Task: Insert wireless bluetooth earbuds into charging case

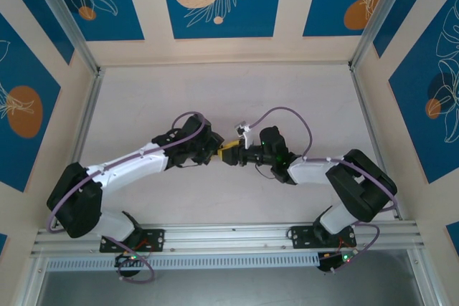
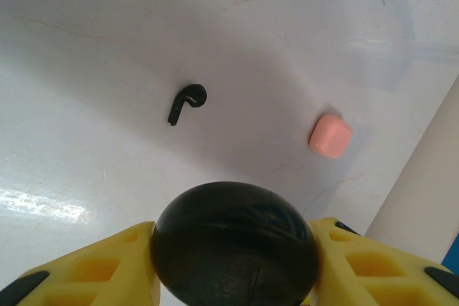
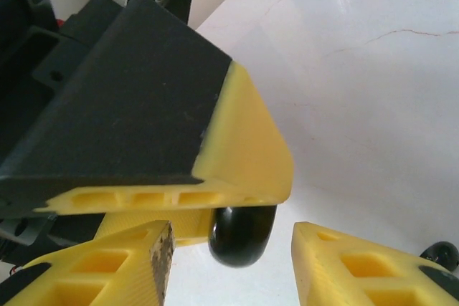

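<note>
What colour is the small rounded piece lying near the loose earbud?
The small rounded piece is pale pink, clearest in the left wrist view.

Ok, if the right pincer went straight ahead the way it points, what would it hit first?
Probably the black charging case held by the left pincer, though depth is unclear.

Bright diffuse light is washing the white table, glare is streaking it, and the closest yellow fingers are blurring
</note>
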Motion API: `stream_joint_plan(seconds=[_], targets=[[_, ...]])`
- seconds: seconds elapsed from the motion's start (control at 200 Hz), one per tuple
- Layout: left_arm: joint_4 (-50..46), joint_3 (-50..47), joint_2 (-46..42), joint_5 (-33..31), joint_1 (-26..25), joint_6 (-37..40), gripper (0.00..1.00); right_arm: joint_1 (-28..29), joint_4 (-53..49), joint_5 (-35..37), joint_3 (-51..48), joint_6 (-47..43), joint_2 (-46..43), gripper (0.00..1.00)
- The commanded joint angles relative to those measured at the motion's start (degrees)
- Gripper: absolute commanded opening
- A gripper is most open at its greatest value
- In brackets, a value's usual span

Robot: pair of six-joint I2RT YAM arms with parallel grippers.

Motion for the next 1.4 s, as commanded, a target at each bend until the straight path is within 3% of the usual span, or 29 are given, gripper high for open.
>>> stream_joint_plan(seconds=[0.0,0.455,0.725,0.82,1.07,1.25,1.395], targets=[[1.11,-0.86,-1.67,0.30,-0.88,-2.47,0.47,0.48,1.93,0.01,2.09,-0.03,1.48,0.46],[1.99,-1.57,-3.01,-0.20,-1.16,-3.58,0.48,1.05,1.15,-0.26,3.19,-1.03,2.55,0.16],[1.91,-4.16,-5.47,-4.44,-0.89,-0.20,0.79,0.27,-5.33,0.43,1.85,-5.21,-2.37,0.16],[1.61,-5.39,-6.64,-6.73,-0.47,3.28,0.82,-0.76,-9.50,-0.03,1.08,-7.95,-5.15,0.15],[2.84,-7.40,-8.77,-12.43,0.57,24.32,0.82,-5.77,-21.36,-4.11,-0.37,-15.43,-14.25,0.15],[15.38,-12.62,-12.65,-8.92,0.61,44.18,0.80,-11.57,-28.42,-13.68,1.08,-20.11,-20.19,0.15],[16.52,-12.11,-14.19,-6.34,0.60,59.02,0.76,-15.14,-37.24,-20.10,5.00,-26.70,-22.99,0.15]])
